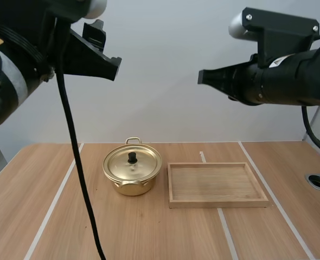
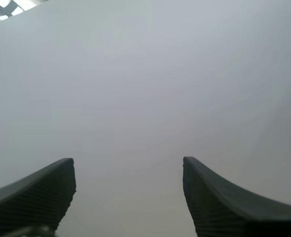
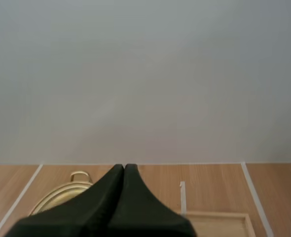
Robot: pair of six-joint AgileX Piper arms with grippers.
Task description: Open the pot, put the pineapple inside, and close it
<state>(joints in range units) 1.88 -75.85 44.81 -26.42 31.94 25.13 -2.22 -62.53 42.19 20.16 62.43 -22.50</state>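
A gold pot (image 1: 132, 173) stands on the wooden table left of centre, its lid (image 1: 133, 162) on, with a black knob in the middle. My left gripper (image 1: 103, 54) hangs high above the table at the left; in the left wrist view its fingers (image 2: 37, 197) stand wide apart with only a plain wall between them. My right gripper (image 1: 203, 77) is held high at the right, its fingers (image 3: 121, 192) lying together as one dark wedge over the pot (image 3: 61, 192) and the tray's edge (image 3: 219, 219).
An empty wooden tray (image 1: 217, 202) lies right of the pot. White tape lines (image 1: 51, 206) run across the table. A round hole (image 1: 318, 181) sits in the tabletop at the far right.
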